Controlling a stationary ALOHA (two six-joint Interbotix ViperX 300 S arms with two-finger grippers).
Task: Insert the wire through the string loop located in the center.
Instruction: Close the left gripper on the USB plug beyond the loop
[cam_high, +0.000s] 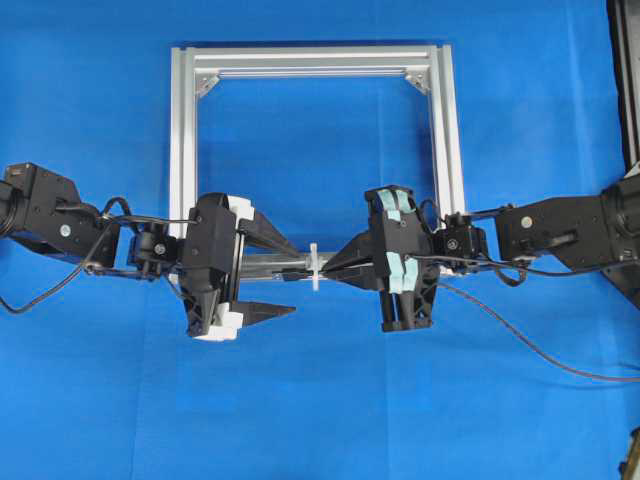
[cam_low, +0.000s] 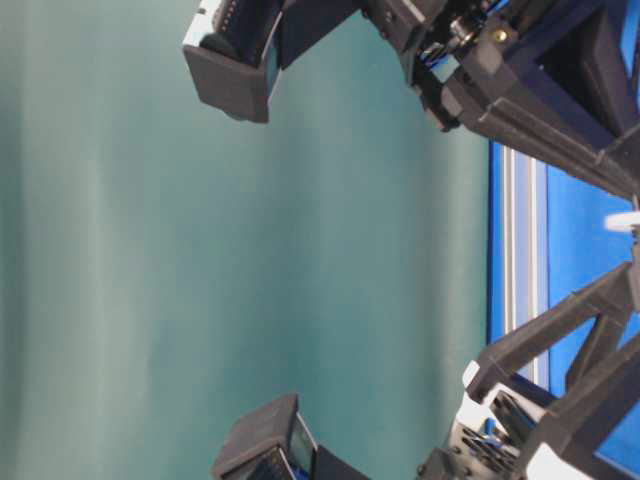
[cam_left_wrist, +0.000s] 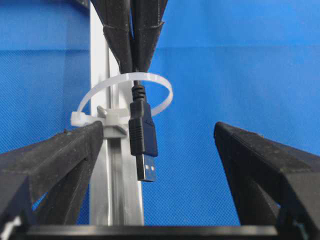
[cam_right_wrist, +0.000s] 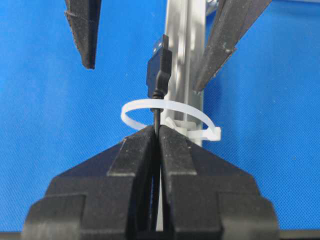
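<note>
I see the right gripper (cam_right_wrist: 156, 131) clamped on the wire (cam_left_wrist: 134, 90), USB plug (cam_left_wrist: 142, 142) through the zip-tie loop (cam_left_wrist: 159, 85) mid-frame; left gripper (cam_left_wrist: 160, 145) gapes empty, and a missed pinch knocks the plug back out

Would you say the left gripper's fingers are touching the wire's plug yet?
Apart. The left wrist view shows blue cloth or silver frame between the wire plug and each of the left gripper fingers.

Silver frame (cam_high: 184, 130) on blue cloth (cam_high: 320, 400)
</note>
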